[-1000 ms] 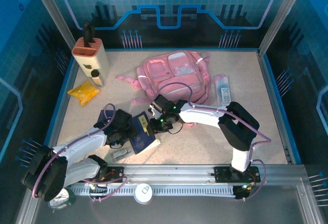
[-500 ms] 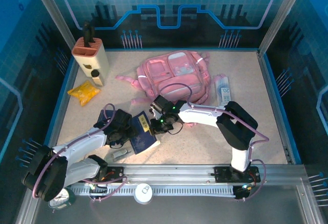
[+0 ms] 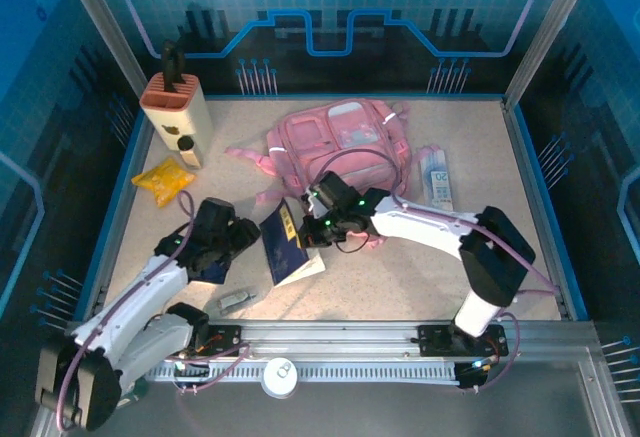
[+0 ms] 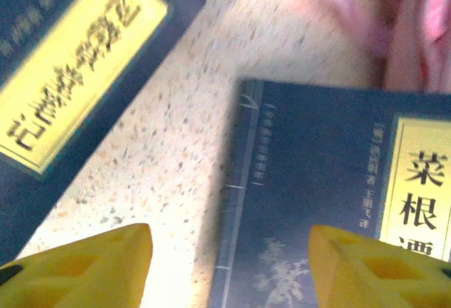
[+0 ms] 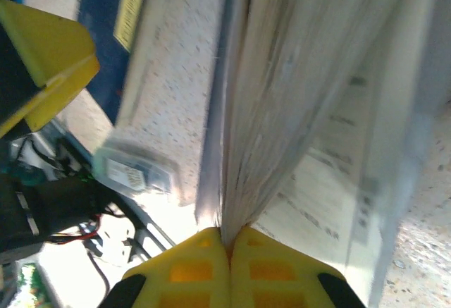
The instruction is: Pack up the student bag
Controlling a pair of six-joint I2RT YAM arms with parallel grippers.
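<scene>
Step in hand, as I judged it: picking up a book for packing.

- Right pincer (image 5: 229,241): fingers together, clamped on the edge of a dark blue book (image 3: 284,249). Its pages fanned away from the grip in the wrist view.
- Whether the book's far edge sat on the counter (image 3: 420,277) or hung free could not be told from above.
- Left pincer (image 4: 229,255): fingers apart, holding nothing, hovering low over bare counter. The gripped book lay on one side of it and a second book (image 4: 70,75) with a yellow label on the other.
- Student bag (image 3: 340,139): lay flat towards the back of the counter, just beyond the right pincer, straps trailing towards the book. I could not tell whether the main zip stood open.

Next move, by my estimate: lift the book clear and carry it to the bag's mouth. The hold was on a thin edge (loose leaves, likely to slip or splay), so a slow, level carry seemed called for. The free left pincer might be needed to hold the opening wide.
</scene>
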